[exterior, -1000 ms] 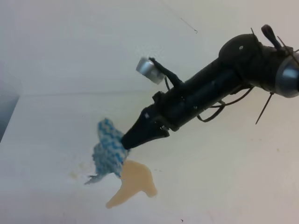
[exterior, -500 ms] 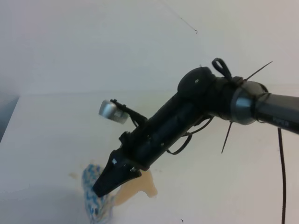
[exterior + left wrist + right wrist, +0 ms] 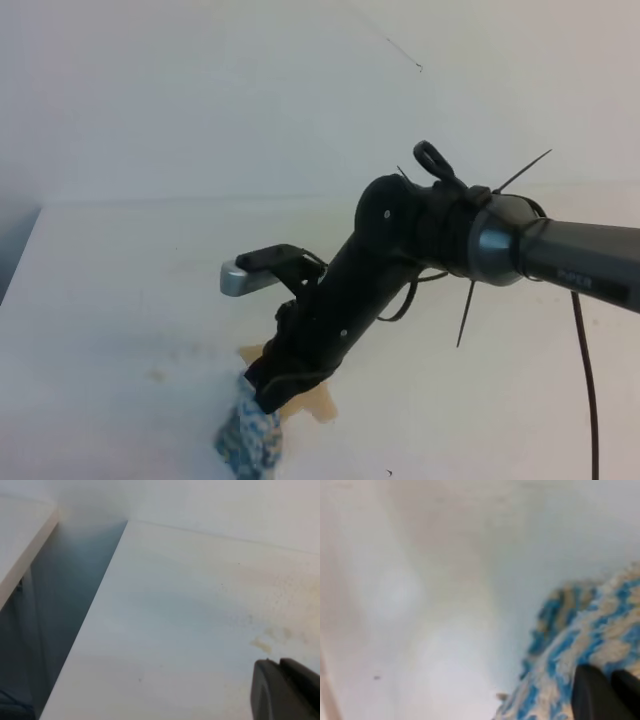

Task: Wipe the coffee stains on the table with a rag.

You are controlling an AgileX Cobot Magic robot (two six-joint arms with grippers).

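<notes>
The right arm, a black tubular arm with a grey collar and loose cable ties, reaches from the right edge of the exterior high view down and leftward across the large, flat, plain white tabletop [image 3: 120, 280]. Its black right gripper [image 3: 262, 398] is pressed down near the front edge, jaws closed tight on the small soft rag with blue, white and yellowish zigzag stripes [image 3: 247, 445]. The rag is bunched into a crumpled wad directly under the gripper tip and lies on the tabletop at the left end of the light tan-brown coffee stains [image 3: 312, 404]. Only small parts of that puddle show, a point just left of the arm and a lobe to the right of the gripper; the rest is hidden behind the arm and the rag. A silver-grey wrist camera [image 3: 243, 279] juts out to the left of the arm on a black bracket. In the right wrist view the dark fingertips [image 3: 590, 697] sit at the lower right, close together, with the striped cloth filling the corner around them against blurred white surface. The left wrist view shows the tabletop's left edge, a dark gap beside it, and a few faint tan specks [image 3: 260, 644]; the left gripper [image 3: 287, 690] appears only as dark fingertips in the lower right corner, lying close together and holding nothing.
</notes>
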